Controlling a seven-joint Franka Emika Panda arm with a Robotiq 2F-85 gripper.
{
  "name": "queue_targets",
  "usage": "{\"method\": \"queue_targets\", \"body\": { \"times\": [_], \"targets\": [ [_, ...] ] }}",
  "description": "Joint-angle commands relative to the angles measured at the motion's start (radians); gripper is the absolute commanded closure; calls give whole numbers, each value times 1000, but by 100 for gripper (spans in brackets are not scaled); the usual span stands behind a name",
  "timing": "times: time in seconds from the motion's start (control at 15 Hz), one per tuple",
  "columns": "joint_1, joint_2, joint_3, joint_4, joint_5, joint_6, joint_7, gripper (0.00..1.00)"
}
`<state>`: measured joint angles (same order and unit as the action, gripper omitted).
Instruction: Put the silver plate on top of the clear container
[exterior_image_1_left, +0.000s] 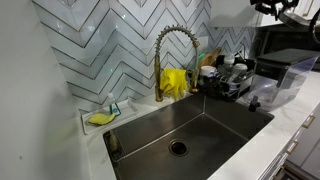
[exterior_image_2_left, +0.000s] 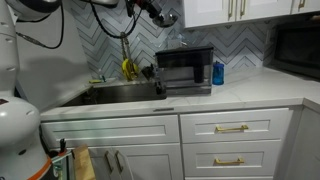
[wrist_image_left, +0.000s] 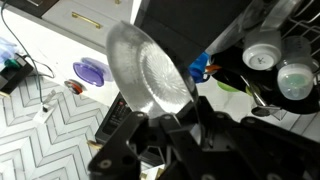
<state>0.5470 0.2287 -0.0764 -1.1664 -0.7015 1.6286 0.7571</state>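
The silver plate (wrist_image_left: 150, 70) is round and shiny, and in the wrist view it stands on edge between my gripper's (wrist_image_left: 172, 116) black fingers. The gripper is shut on the plate's rim. In an exterior view the gripper (exterior_image_2_left: 155, 12) holds the plate (exterior_image_2_left: 168, 17) high in the air. In the wrist view a round clear container (wrist_image_left: 296, 80) sits in the black dish rack (wrist_image_left: 240, 88) below me to the right, beside a white bowl (wrist_image_left: 264, 55). The rack also shows in an exterior view (exterior_image_1_left: 230, 78).
A clear box (exterior_image_2_left: 185, 70) stands on the white counter next to a blue bottle (exterior_image_2_left: 218, 72). A steel sink (exterior_image_1_left: 185, 135) with a spring faucet (exterior_image_1_left: 170, 50) and yellow gloves (exterior_image_1_left: 177, 82) lies beside the rack. A sponge (exterior_image_1_left: 100, 118) sits at the sink's corner.
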Motion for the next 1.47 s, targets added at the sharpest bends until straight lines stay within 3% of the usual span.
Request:
{"method": "queue_targets", "body": {
  "times": [0.0,1.33,1.4],
  "targets": [
    [-16,-36,-16,-61,-66,44,-82,98],
    [-27,-43,-28,-92,-122,93,-133,98],
    [-28,-6,-27,-42,-99,71,-119,98]
  ]
}}
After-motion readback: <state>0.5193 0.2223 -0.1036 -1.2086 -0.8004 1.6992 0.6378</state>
